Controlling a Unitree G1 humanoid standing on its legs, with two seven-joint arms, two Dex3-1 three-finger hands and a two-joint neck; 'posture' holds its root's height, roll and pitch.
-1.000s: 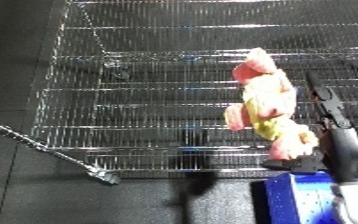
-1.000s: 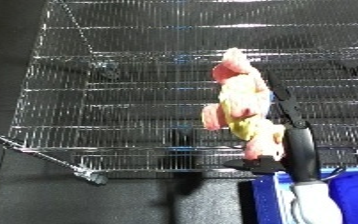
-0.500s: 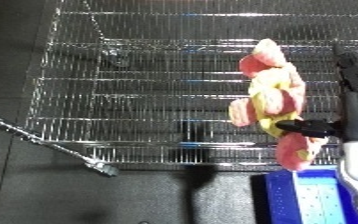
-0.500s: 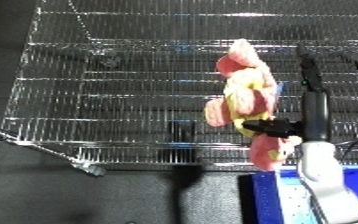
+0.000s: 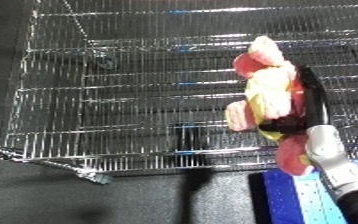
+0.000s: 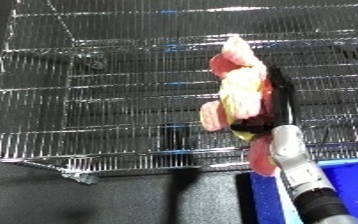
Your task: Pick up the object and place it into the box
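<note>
Closest to you, at the bottom right corner, the blue bin [image 5: 286, 200] is showing just a slice of its rim and wall. It looks smooth and hard, like plastic. It is sitting low on the dark floor [image 6: 158, 200], which looks flat and a bit dull.

Just above the bin, your right forearm is reaching up from the lower right, white and silver and shiny. Your right hand [image 5: 291, 122] is black, and its fingers are curling around the middle of the soft toy [image 5: 269, 95], gripping it. You are holding the toy up in the air, so it is touching nothing but your hand. It is pink and yellow, lumpy and plush, and it is hanging long, with its top end pointing up and its pink bottom end dangling near the bin's edge. My guess is you are holding it by the middle so it does not flop out while you carry it.

Your left hand is not showing anywhere.

Behind the toy, the wire rack [image 6: 113, 100] is spreading wide. It is made of thin, shiny metal bars in a grid, with gaps you can see through.

The toy is not in the bin yet. It likely needs to come down and toward you.
</note>
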